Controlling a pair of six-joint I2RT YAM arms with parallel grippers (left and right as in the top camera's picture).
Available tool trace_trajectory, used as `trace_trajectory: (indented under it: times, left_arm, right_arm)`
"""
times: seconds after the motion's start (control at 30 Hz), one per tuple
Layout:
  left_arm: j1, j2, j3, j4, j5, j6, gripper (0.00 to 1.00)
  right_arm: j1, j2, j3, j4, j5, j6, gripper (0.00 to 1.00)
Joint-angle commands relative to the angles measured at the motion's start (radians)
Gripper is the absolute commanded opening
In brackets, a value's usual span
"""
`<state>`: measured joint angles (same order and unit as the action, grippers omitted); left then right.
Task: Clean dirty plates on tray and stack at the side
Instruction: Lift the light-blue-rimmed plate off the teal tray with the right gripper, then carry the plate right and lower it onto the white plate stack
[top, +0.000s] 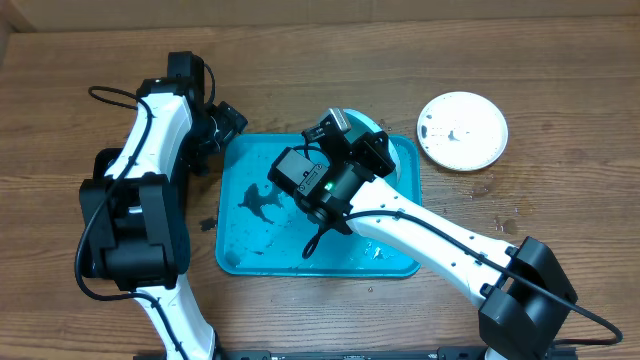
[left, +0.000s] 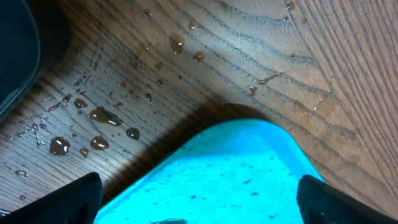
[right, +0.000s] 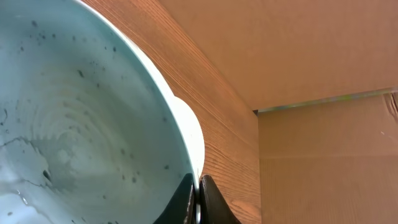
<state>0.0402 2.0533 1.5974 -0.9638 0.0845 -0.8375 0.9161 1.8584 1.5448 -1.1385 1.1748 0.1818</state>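
Droplets (left: 102, 116) spot the wooden surface (top: 560, 60) at the far left, just outside the rounded corner of the tray (top: 232, 250). The left end effector (top: 225, 122) hovers over that corner. In its wrist view the two fingers stand wide apart and released, with nothing between them. Inside the tray, toward its left half, a black smear (top: 262, 200) sits in a film of water, and the rest of the floor looks wet and speckled. Further right, at the tray's far edge, the right end effector (right: 198, 193) is clenched on the rim of the light-blue plate (right: 93, 124), the fingertips pinched together on its edge. The plate is tilted, and dark specks and a wet sheen still show on its face. To the right of the tray, apart from it, the white plate (top: 462, 130) lies flat on the surface, mostly clean apart from a few small marks. By my judgement the job is partly done: one plate appears washed and set aside, while a second is in hand and not yet clean. A third plate does not show in any view, perhaps hidden under the right arm. No stack exists yet, so the held plate has still to be finished and laid on the white one.
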Motion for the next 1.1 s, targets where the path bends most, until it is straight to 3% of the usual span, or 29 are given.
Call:
trace_trajectory:
  times: [0.0, 0.13, 0.63, 0.77, 1.07]
  left_arm:
    - [0.005, -0.021, -0.005, 0.000, -0.017, 0.007, 1.00]
    - [0.005, -0.021, -0.005, 0.000, -0.017, 0.007, 1.00]
    - [0.005, -0.021, -0.005, 0.000, -0.017, 0.007, 1.00]
    - [0.005, -0.021, -0.005, 0.001, -0.017, 0.007, 1.00]
    - [0.005, -0.021, -0.005, 0.000, -0.017, 0.007, 1.00]
  right_arm:
    - [0.005, -0.008, 0.035, 0.003, -0.019, 0.000, 0.04]
    - [0.005, -0.008, 0.035, 0.003, -0.103, 0.000, 0.04]
    - [0.005, -0.009, 0.035, -0.022, -0.120, 0.029, 0.04]
    - [-0.007, -0.009, 0.035, -0.037, -0.104, 0.291, 0.04]
    - [-0.126, -0.121, 0.035, -0.036, -0.327, 0.406, 0.04]
